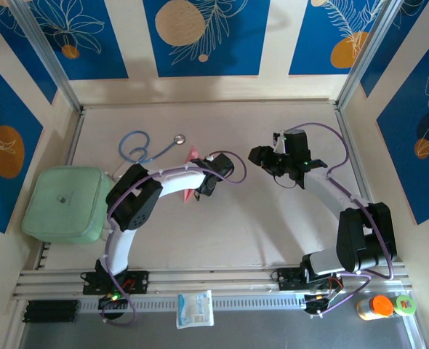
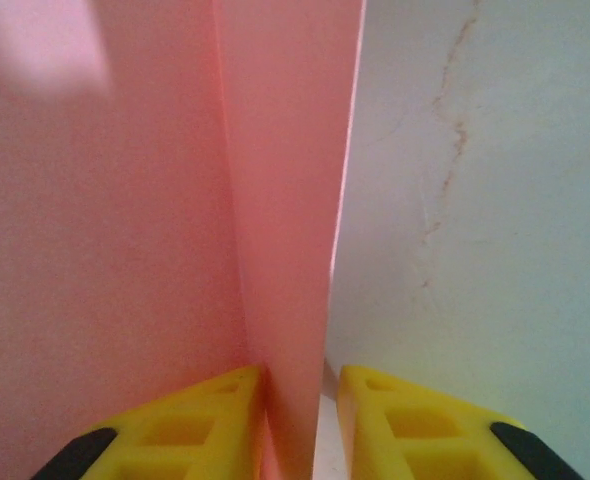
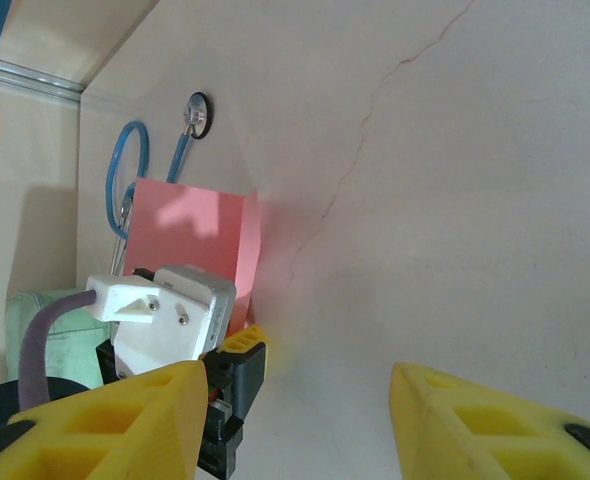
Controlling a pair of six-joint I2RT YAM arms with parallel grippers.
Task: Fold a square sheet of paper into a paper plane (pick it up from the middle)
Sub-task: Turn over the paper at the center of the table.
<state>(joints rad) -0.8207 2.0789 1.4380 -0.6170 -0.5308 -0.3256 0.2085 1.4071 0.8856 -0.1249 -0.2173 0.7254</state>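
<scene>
Left hand (image 2: 300, 405): your left hand's yellow fingers stand a little apart. The pink paper passes between them, close against one finger, and a narrow gap shows beside the other.
Sheet of paper (image 2: 125, 250): salmon pink and creased. It stands upright from your left hand, and two faces meet at a fold. From above, it pokes out on both sides of the wrist, left of centre on the counter (image 1: 222, 233).
Left arm: it curves up from its base at the near edge, then bends right toward the middle, with the wrist tipped down over the paper.
Right hand (image 3: 300, 400): the fingers are spread wide with nothing between them. The hand is raised above the counter and faces your left hand, well apart from it.
Right arm: it rises along the right side, and the forearm reaches left toward the centre.
Stethoscope (image 1: 138, 149): blue and looped, it lies just beyond the paper.
Green pad (image 1: 63, 203): it sits at the far left edge.
White packet (image 1: 195, 309): it lies on the near rail between the two bases.
</scene>
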